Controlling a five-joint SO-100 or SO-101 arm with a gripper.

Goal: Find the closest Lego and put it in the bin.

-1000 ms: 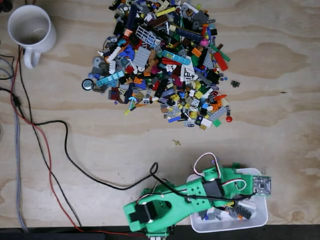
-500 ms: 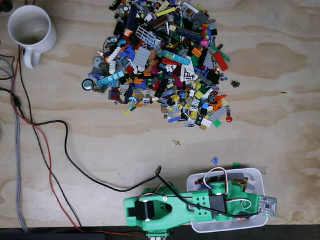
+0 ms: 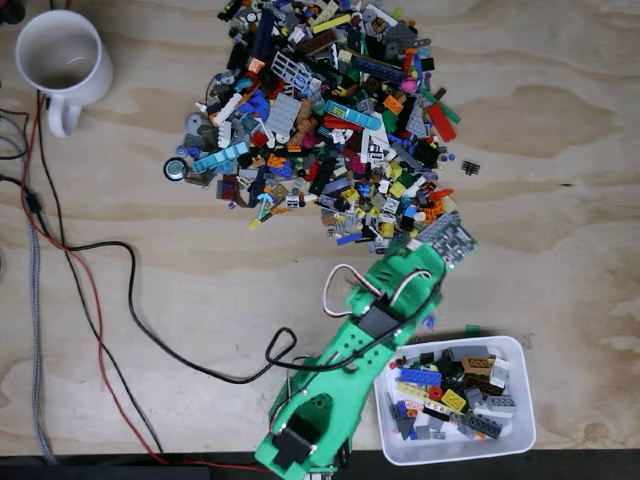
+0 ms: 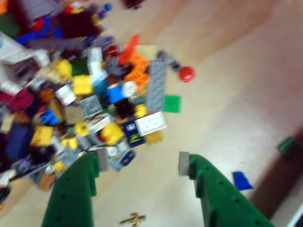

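Note:
The Lego pile (image 3: 320,120) spreads over the far middle of the wooden table. My green arm (image 3: 370,330) reaches from the near edge up to the pile's lower right fringe. In the wrist view my gripper (image 4: 142,161) stands open just short of the pile (image 4: 85,85), nothing between its fingers. The nearest pieces ahead are a white tile (image 4: 150,124) and a yellow brick (image 4: 112,132). A loose blue piece (image 4: 242,180) lies right of the right finger. The white bin (image 3: 520,435) sits at the near right and holds several bricks.
A white mug (image 3: 62,60) stands at the far left. Black and red cables (image 3: 100,300) run across the left half. A small gold piece (image 3: 352,286) lies between pile and arm, a green piece (image 3: 472,328) by the bin, a red round piece (image 4: 187,74) at the pile's edge.
The arm has swung from above the bin up and left to the pile's near edge. The bin's contents now lie uncovered.

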